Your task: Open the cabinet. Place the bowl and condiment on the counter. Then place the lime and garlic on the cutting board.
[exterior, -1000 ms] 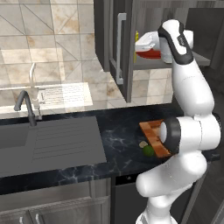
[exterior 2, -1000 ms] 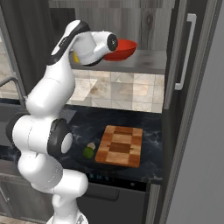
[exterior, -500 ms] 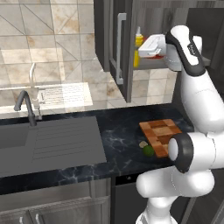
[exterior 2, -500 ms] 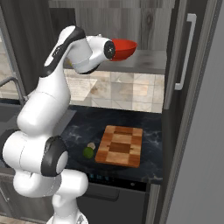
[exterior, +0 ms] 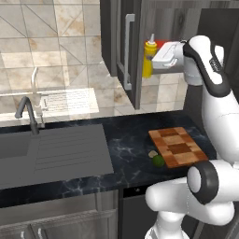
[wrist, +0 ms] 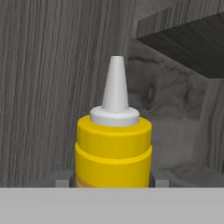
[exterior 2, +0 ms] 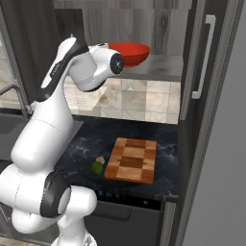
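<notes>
In the hand view, my gripper (wrist: 113, 183) sits at the shoulders of the condiment (wrist: 114, 151); the dark fingertips (wrist: 152, 180) show just beside the yellow body on each side, seemingly closed on it, though contact is mostly cropped. The bottle stands upright, long axis vertical, white nozzle pointing up, just in front of the open cabinet's shelf. The left base view shows the condiment (exterior: 149, 58) in front of the shelf's left end, the hand against it. The bowl (exterior 2: 129, 54) rests on the shelf beside the wrist. Below, on the counter (exterior: 130, 144), the lime (exterior: 158, 161) and garlic (exterior: 152, 153) lie touching, just off the cutting board (exterior: 178, 146).
</notes>
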